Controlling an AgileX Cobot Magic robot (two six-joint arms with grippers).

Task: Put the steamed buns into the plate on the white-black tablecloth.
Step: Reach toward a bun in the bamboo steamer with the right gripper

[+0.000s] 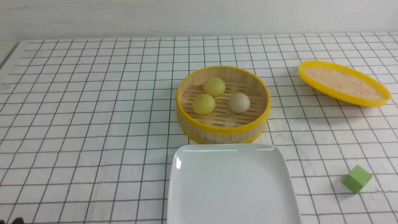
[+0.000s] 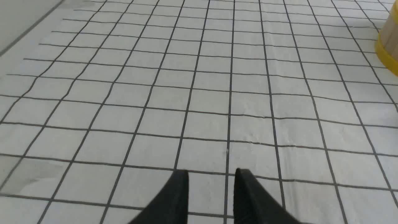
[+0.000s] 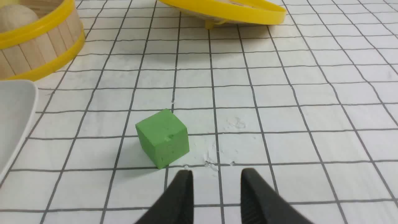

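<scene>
Tablecloth: I read no lettering, only grid lines.
Plate: I find no brand.
Steamer basket and lid: I see no label.

2 black, tapering fingers on each wrist.

Before the left gripper there is free cloth, and a hand can pass over it. Further to its right, the wall of the steamer basket stands up as obstacle. Before the right gripper, a little to its left, the green cube is in the way. Further ahead lies the tilted lid; between these two there is free room.
</scene>
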